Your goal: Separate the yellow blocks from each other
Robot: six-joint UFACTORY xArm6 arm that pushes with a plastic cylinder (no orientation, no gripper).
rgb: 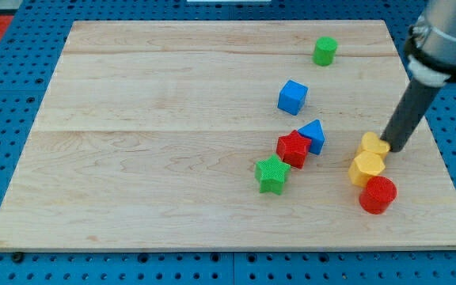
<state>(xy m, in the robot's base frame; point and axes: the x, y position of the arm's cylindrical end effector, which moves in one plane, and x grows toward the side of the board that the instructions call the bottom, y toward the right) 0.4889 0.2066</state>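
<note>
Two yellow blocks sit touching at the view's right: a yellow heart-like block (374,145) and, just below it, a yellow hexagonal block (366,168). A red cylinder (378,195) touches the lower yellow block from below right. My tip (394,148) rests on the board right next to the upper yellow block, on its right side, touching or nearly touching it. The dark rod slants up to the view's top right.
A red star block (294,149) touches a blue triangular block (313,134) near the middle; a green star (272,174) lies just below left of them. A blue cube (292,96) sits above. A green cylinder (324,51) stands near the board's top edge (228,22).
</note>
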